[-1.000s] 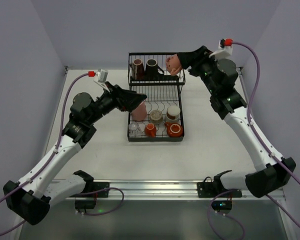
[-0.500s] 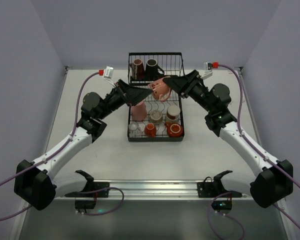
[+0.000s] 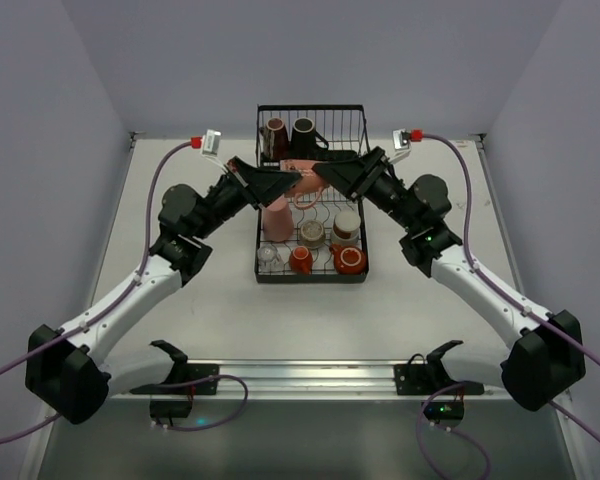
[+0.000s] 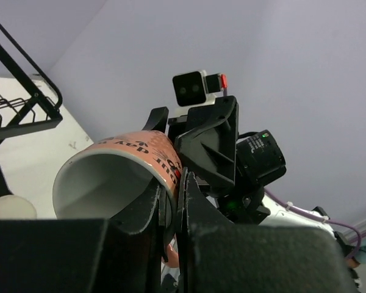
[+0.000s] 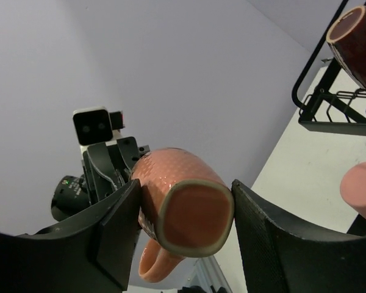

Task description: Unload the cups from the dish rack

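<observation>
Top external view: pink mug (image 3: 305, 170) hung in mid-air over the 12 o'clock end of the dish rack (image 3: 310, 281), betw. both grippers. L gripper (image 3: 295, 181), at the mug's 9 o'clock, pinched the rim wall. R gripper (image 3: 321, 172), at 3 o'clock, clamped the body. Prob. a handover: R should let go only once L's pinch is firm. L should then carry w/o tilting, since a rim grip could slip.

top external high above near edge of table (image 3: 220, 290), looking down on whole dish rack (image 3: 311, 281), left wrist close-up tilted up toward right wrist camera (image 4: 192, 90), right wrist close-up facing left wrist camera (image 5: 93, 126), all three share pink mug (image 3: 302, 170)
</observation>
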Robot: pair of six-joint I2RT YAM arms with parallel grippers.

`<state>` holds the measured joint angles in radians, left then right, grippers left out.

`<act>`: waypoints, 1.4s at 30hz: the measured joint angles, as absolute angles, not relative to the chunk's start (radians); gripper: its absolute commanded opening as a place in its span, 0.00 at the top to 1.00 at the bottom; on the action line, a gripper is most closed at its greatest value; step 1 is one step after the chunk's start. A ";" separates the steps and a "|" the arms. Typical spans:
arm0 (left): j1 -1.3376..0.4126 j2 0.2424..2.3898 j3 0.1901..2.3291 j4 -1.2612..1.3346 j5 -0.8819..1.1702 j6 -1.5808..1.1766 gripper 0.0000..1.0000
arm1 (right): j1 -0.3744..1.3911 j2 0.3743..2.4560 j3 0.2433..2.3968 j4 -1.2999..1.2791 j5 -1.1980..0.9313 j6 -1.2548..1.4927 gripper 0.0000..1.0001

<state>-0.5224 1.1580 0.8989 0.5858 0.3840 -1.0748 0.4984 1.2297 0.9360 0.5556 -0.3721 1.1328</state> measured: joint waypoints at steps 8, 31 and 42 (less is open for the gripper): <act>-0.517 1.119 1.301 -0.010 0.042 -0.653 1.00 | 0.533 1.169 0.942 0.458 -0.400 1.022 0.01; -0.035 1.896 1.639 -0.778 -0.246 -0.346 1.00 | 0.532 0.988 0.957 0.023 -0.270 0.601 0.01; -0.034 2.043 1.665 -0.773 -0.300 -0.307 1.00 | 0.532 1.009 0.957 0.004 -0.251 0.581 0.01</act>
<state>-0.0338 2.0434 1.6650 -0.7734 -0.3004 -0.3073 0.5320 1.0088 0.9573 0.0040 -0.2512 0.5808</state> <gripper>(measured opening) 0.100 0.990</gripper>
